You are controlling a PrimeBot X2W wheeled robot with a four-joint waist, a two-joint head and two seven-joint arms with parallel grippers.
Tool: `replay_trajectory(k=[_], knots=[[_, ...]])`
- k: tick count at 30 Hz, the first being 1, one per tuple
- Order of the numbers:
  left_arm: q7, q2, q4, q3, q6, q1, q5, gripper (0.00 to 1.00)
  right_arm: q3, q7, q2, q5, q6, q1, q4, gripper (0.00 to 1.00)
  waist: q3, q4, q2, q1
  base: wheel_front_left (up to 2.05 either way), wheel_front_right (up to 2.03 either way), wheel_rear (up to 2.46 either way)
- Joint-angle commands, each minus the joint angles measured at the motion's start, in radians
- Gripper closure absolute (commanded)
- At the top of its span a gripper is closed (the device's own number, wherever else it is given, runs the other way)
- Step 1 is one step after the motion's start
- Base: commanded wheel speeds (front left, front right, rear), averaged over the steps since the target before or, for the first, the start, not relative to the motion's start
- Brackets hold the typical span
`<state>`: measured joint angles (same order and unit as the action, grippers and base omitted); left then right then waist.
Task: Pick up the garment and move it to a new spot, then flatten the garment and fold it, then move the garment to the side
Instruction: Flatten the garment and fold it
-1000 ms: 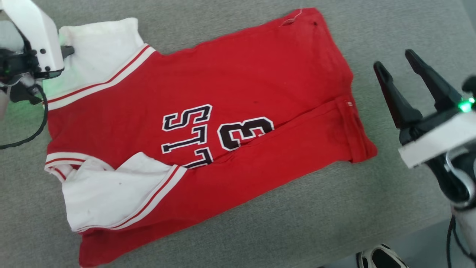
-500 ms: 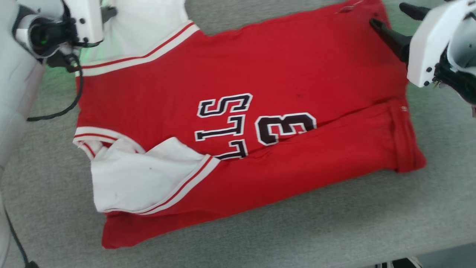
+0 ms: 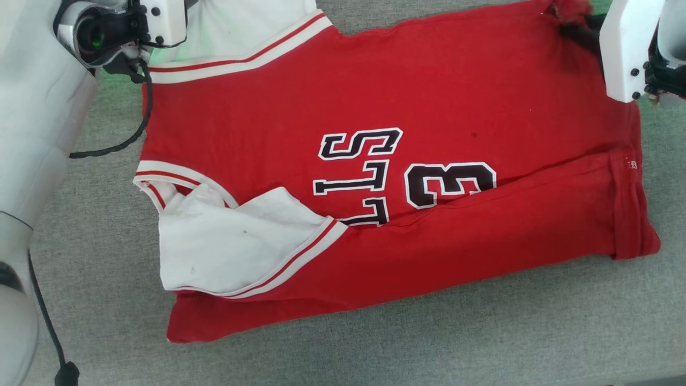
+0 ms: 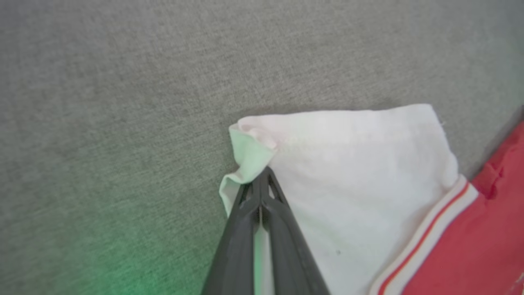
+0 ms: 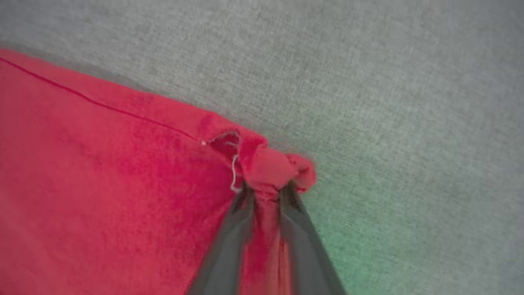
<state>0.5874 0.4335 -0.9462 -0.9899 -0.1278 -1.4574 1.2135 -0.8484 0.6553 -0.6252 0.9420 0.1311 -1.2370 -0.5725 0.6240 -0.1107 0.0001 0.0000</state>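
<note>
Garment (image 3: pixel 386 96) is lying flat on the gray table (image 3: pixel 482 332). The near side is folded over, so it half-hides the first L of the sideways "LLS 3" print (image 3: pixel 364 177), and the far sleeve is cut off at the head view's top edge. Left gripper (image 4: pixel 261 180) is clamped on the white sleeve corner, and right gripper (image 5: pixel 267 191) is pinching the bunched red hem corner.

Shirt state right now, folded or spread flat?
Partly folded: the shirt lies flat, its near side and white sleeve turned over the front, covering part of the lettering.
</note>
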Motion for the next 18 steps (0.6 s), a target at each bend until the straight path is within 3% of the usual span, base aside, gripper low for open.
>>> replay_trajectory(k=[1,6,18], knots=[[-0.011,-0.017,-0.014,-0.013,0.0,0.048,0.0,1.0,-0.022,-0.031,0.004,0.009,-0.001,0.037,-0.029,1.0,-0.008,0.005,-0.0001,0.0,0.0,0.0,0.0],[-0.083,-0.007,0.054,0.026,-0.004,0.066,0.057,1.0,-0.02,-0.142,-0.023,0.039,-0.001,0.042,-0.007,1.0,-0.064,0.026,-0.0001,0.0,0.0,0.0,0.0],[-0.271,0.195,0.516,0.029,-0.005,0.329,0.177,1.0,-0.007,-0.301,-0.18,0.111,-0.001,0.233,0.167,1.0,-0.261,0.103,-0.0001,0.0,0.0,0.0,0.0]])
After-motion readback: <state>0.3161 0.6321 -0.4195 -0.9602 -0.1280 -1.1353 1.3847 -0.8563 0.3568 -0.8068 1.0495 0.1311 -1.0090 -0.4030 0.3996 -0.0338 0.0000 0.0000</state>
